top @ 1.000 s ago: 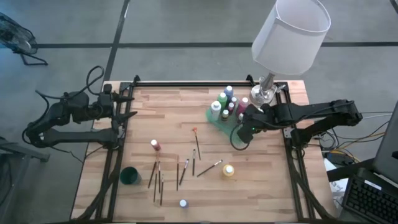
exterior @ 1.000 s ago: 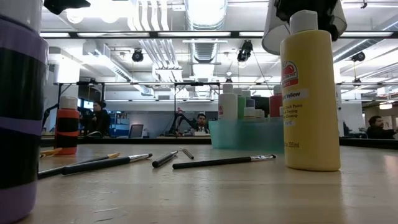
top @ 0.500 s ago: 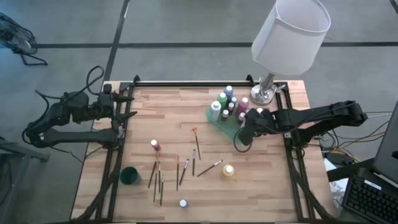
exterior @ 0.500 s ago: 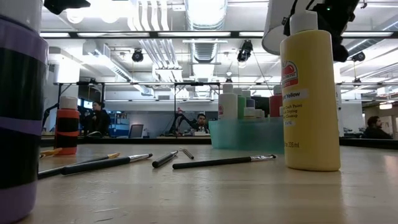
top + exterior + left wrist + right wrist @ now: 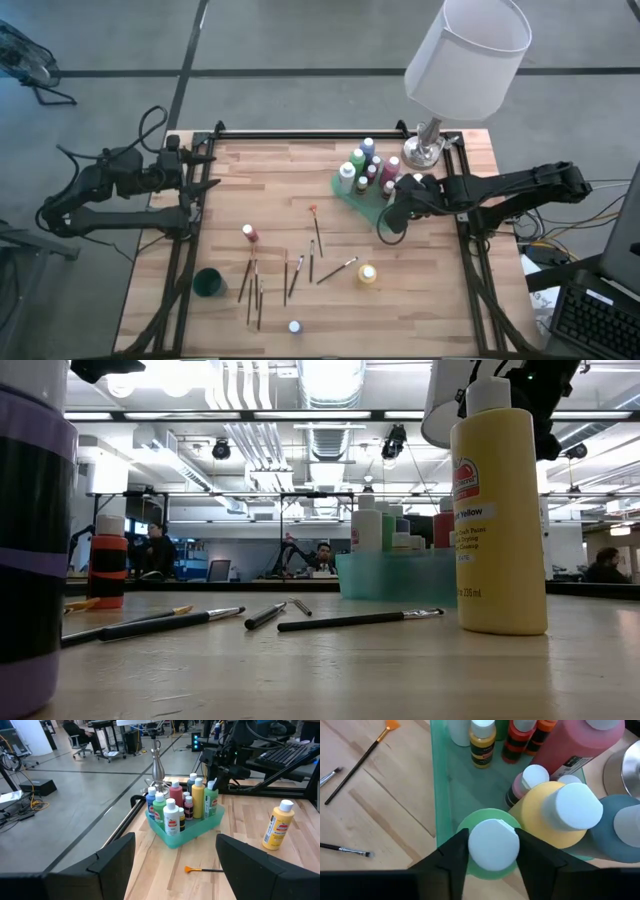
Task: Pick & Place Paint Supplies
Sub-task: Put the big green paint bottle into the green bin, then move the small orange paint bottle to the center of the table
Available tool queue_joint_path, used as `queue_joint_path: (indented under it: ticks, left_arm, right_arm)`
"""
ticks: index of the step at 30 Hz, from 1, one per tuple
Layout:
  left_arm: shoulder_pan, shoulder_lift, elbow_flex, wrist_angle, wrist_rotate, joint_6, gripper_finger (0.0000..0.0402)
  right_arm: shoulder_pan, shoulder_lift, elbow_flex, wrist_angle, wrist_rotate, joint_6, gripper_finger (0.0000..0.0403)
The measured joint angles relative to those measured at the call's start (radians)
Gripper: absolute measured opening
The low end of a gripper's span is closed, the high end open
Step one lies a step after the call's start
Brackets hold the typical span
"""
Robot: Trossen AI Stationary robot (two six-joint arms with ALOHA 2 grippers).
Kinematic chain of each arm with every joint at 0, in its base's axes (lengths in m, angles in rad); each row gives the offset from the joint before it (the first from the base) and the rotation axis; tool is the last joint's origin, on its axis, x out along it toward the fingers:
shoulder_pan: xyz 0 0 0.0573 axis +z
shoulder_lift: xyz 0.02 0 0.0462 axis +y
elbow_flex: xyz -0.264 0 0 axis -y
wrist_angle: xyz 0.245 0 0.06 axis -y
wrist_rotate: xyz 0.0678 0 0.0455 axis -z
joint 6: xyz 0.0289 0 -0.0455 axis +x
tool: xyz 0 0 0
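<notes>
Your right gripper is straddling the green bottle's cap in the tray, fingers loosening, so keep lowering straight down, clear of neighbours.

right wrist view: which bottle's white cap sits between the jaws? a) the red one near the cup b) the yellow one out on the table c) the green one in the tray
c: in the right wrist view the right gripper straddles the white cap of a green paint bottle standing inside the translucent green tray.
</notes>
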Motion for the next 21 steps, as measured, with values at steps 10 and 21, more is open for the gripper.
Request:
queue_joint_path:
  ticks: [10,21]
  left_arm:
    - [0.0,0.0,0.0,0.0,0.0,0.0,0.0282]
    - [0.0,0.0,0.0,0.0,0.0,0.0,0.0282]
  right_arm:
    - [0.0,0.0,0.063,-0.04,-0.007,-0.018,0.022]
    - [0.0,-0.001,0.281,-0.176,-0.004,-0.039,0.0235]
